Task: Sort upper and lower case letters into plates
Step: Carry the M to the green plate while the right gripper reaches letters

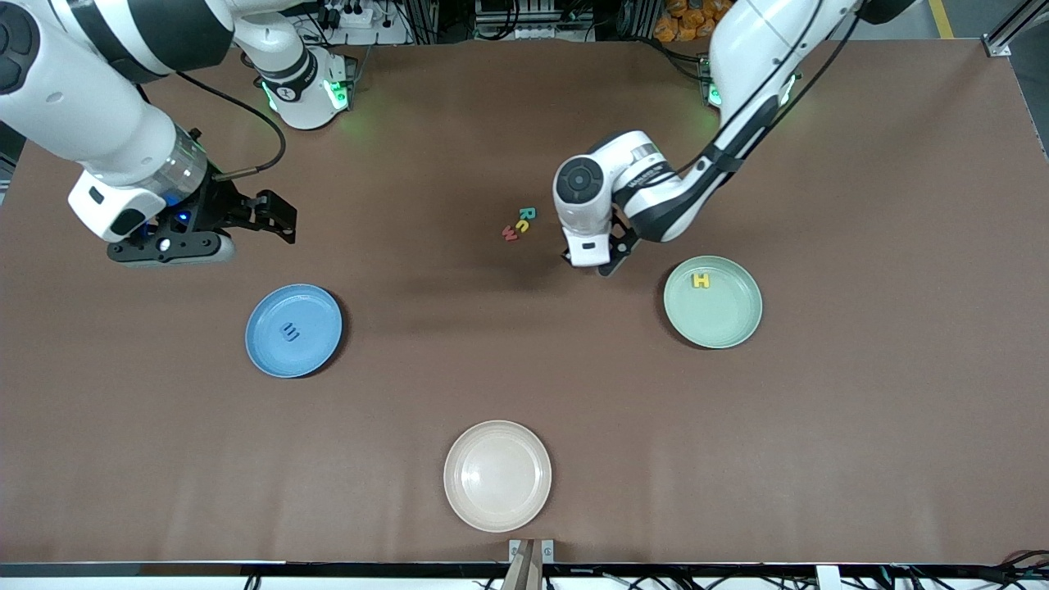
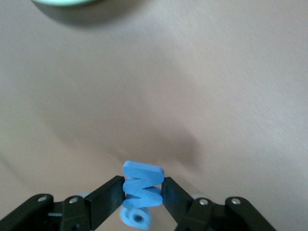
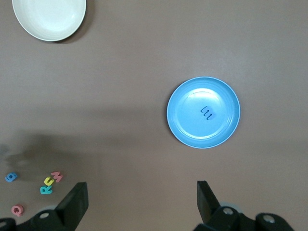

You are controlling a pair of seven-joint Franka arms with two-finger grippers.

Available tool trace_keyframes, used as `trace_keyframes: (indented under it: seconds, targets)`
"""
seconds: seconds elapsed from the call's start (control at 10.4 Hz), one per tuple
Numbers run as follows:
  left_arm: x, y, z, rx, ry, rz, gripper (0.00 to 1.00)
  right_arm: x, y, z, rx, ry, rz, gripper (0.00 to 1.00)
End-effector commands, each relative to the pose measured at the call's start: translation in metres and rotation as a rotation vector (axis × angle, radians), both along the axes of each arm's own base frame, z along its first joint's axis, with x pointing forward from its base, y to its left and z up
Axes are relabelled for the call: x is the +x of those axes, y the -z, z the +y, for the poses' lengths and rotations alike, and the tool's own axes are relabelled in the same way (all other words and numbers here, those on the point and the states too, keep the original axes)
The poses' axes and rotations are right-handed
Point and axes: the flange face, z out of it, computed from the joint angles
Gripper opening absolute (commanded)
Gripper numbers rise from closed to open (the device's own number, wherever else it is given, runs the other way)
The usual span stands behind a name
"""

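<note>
Cream-white round plate (image 1: pixel 497 475) lies nearest, while the left hand (image 2: pixel 143 195), clamped on a chunky blue letter piece (image 2: pixel 142 185), hovers beside the pale green plate (image 1: pixel 712 301); the right hand (image 3: pixel 142 202) waits, spread apart.

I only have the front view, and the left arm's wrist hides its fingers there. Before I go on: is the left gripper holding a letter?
Observer: Yes. The left gripper, over the table beside the green plate, is shut on a blue zigzag letter, a W or an M.
Operator: I count three loose letters beside that arm. Are there any more?
Observer: Two more lie on the table in the right wrist view: a looped blue piece and a pink letter. The right gripper waits open over the table near the blue plate.
</note>
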Motion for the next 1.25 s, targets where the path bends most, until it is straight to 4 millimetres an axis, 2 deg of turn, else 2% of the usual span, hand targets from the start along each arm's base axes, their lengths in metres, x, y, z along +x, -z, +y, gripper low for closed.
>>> trace_keyframes:
  seconds: [0.0, 0.1, 0.29, 0.38, 0.57, 0.67, 0.77, 0.86, 0.96, 1.15]
  targets:
    - [-0.004, -0.014, 0.042, 0.017, 0.141, 0.063, 0.09, 0.0, 0.014, 0.014, -0.001, 0.046, 0.007, 1.0]
    - [-0.003, -0.014, 0.062, 0.022, 0.198, 0.087, 0.08, 0.0, 0.024, 0.02, -0.003, 0.067, 0.0, 1.0]
    - [0.002, -0.021, 0.111, 0.026, 0.386, 0.147, 0.07, -0.012, 0.044, 0.055, -0.04, 0.11, 0.002, 1.0]
    - [0.012, -0.026, 0.142, 0.02, 0.476, 0.189, 0.07, -0.017, 0.055, 0.075, -0.063, 0.141, 0.014, 1.0]
    - [0.034, -0.036, 0.19, -0.032, 0.649, 0.283, 0.07, -0.027, 0.085, 0.12, -0.104, 0.217, 0.039, 1.0]
    - [0.049, -0.043, 0.227, -0.075, 0.728, 0.352, 0.07, -0.032, 0.098, 0.135, -0.116, 0.259, 0.056, 1.0]
    - [0.055, -0.046, 0.249, -0.111, 0.792, 0.373, 0.08, -0.039, 0.109, 0.151, -0.128, 0.296, 0.071, 1.0]
    - [0.056, -0.044, 0.251, -0.124, 0.813, 0.374, 0.08, -0.046, 0.122, 0.169, -0.137, 0.35, 0.085, 1.0]
    - [0.055, -0.046, 0.242, -0.129, 0.831, 0.368, 0.08, -0.054, 0.139, 0.186, -0.137, 0.406, 0.085, 1.0]
    - [0.056, -0.049, 0.227, -0.143, 0.876, 0.315, 0.09, -0.088, 0.181, 0.222, -0.129, 0.505, 0.073, 1.0]
